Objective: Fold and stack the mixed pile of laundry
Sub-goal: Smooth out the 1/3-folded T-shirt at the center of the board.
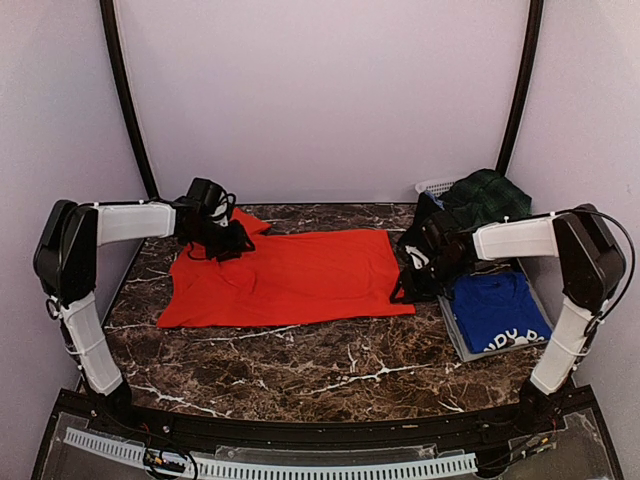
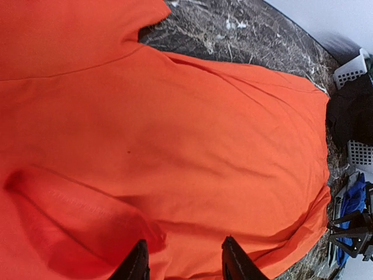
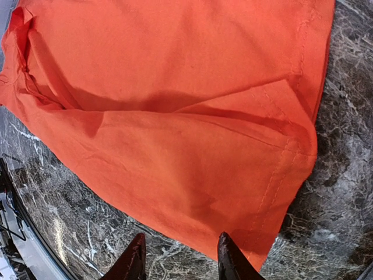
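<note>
So far only the blue T-shirt lies folded at the right edge; the red-orange T-shirt sprawls mid-table (not yet folded), left gripper and right gripper both parted over it.

Red-orange T-shirt plain and bright on the brown, white-veined marble table; royal blue T-shirt with white print; dark green tartan skirt; white basket; grey tray.
</note>
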`<state>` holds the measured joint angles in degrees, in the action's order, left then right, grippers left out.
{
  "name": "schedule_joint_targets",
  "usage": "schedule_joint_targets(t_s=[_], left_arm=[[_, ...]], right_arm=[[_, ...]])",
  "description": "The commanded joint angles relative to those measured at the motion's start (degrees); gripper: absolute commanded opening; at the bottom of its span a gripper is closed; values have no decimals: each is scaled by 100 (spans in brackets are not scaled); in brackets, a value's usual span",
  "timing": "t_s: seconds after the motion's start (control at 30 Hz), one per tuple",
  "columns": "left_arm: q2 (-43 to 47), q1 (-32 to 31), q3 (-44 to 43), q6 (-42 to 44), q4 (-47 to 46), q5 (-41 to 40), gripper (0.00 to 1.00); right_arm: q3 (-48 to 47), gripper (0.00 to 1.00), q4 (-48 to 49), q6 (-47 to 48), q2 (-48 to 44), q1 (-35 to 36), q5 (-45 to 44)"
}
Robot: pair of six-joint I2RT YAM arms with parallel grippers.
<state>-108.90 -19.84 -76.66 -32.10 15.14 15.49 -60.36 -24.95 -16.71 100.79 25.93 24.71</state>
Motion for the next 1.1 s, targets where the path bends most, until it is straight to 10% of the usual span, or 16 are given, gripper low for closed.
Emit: schedule_joint_targets(t_s=[0.0,0.43,0.77,1.07], left_arm=[[1217,18,617,-187,267,-740,42],[253,143,394,-563,1164,-1142,42],[-524,9,-329,-552,118,155,42],[211,-20,-246,-431,457,-430,45]], right_arm=[[-221,39,140,92,54,110,31],[-872,38,12,298,533,519,-300],[-1162,34,39,380,1212,623,-384],[-688,32,20,449,1099,650,-576]])
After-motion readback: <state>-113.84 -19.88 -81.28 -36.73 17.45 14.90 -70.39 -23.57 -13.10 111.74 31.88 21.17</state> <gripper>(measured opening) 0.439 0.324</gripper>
